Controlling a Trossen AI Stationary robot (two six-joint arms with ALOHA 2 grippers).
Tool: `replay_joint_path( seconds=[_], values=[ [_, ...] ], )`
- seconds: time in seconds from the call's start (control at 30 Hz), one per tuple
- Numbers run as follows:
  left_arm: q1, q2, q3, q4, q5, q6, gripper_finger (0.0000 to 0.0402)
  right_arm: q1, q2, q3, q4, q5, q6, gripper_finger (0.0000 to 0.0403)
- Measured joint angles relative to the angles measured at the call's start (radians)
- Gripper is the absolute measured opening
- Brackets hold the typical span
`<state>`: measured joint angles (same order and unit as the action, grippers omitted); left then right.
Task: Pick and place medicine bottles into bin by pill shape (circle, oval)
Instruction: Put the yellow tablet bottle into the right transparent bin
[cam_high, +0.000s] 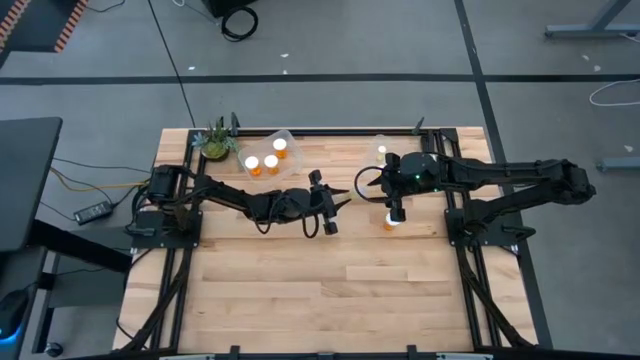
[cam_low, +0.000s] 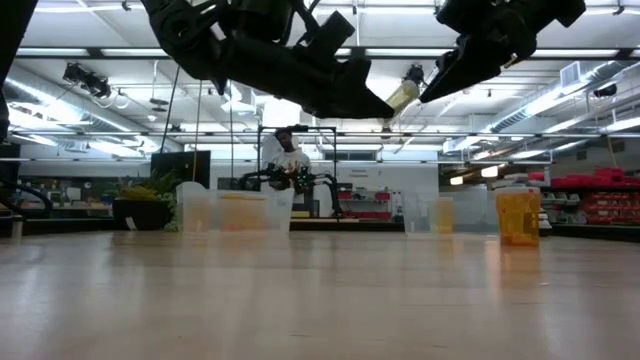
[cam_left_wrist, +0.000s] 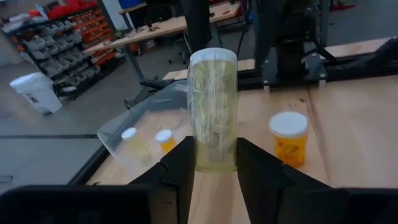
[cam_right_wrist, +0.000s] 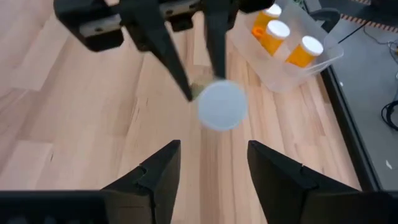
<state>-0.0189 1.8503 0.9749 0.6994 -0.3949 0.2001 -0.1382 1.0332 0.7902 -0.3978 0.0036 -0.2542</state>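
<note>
My left gripper (cam_high: 338, 204) is over the table's middle, shut on a pale translucent medicine bottle (cam_left_wrist: 212, 106) with a white cap (cam_right_wrist: 222, 104). It is high above the table in the low view (cam_low: 402, 96). My right gripper (cam_right_wrist: 214, 152) is open and empty, just right of that bottle and facing its cap. An orange bottle (cam_high: 390, 221) stands upright on the table below my right gripper and also shows in the left wrist view (cam_left_wrist: 289, 138). Three orange bottles (cam_right_wrist: 280, 34) stand in a clear bin (cam_high: 262, 158) at the far left. My left gripper pinches the bottle's lower body (cam_left_wrist: 214, 157) between its two fingers, one on each side. The bottle sticks out forward past the fingertips, cap end away from the gripper. It is lifted clear of the table and tilts up toward the right, cap highest (cam_low: 413, 76).
A second clear bin (cam_high: 384, 150) stands at the far edge near the middle; small bottles (cam_left_wrist: 165, 140) show in it. A potted plant (cam_high: 213, 140) stands at the far left corner. A person (cam_low: 288, 150) is in the room beyond the table.
</note>
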Motion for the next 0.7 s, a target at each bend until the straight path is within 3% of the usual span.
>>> replay_joint_path(
  seconds=[0.23, 0.33, 0.7],
  values=[
    [0.002, 0.000, 0.000, 0.049, 0.002, 0.055, 0.0113, -0.019, 0.004, 0.000, -0.014, 0.000, 0.024, 0.0257],
    [0.002, 0.000, 0.000, 0.059, 0.053, 0.057, 0.0117, -0.009, 0.010, 0.000, 0.018, -0.005, 0.024, 0.0273],
    [0.002, 0.000, 0.000, 0.075, 0.078, 0.048, 0.0117, 0.052, 0.081, 0.000, 0.177, -0.014, -0.021, 0.0247]
  ],
)
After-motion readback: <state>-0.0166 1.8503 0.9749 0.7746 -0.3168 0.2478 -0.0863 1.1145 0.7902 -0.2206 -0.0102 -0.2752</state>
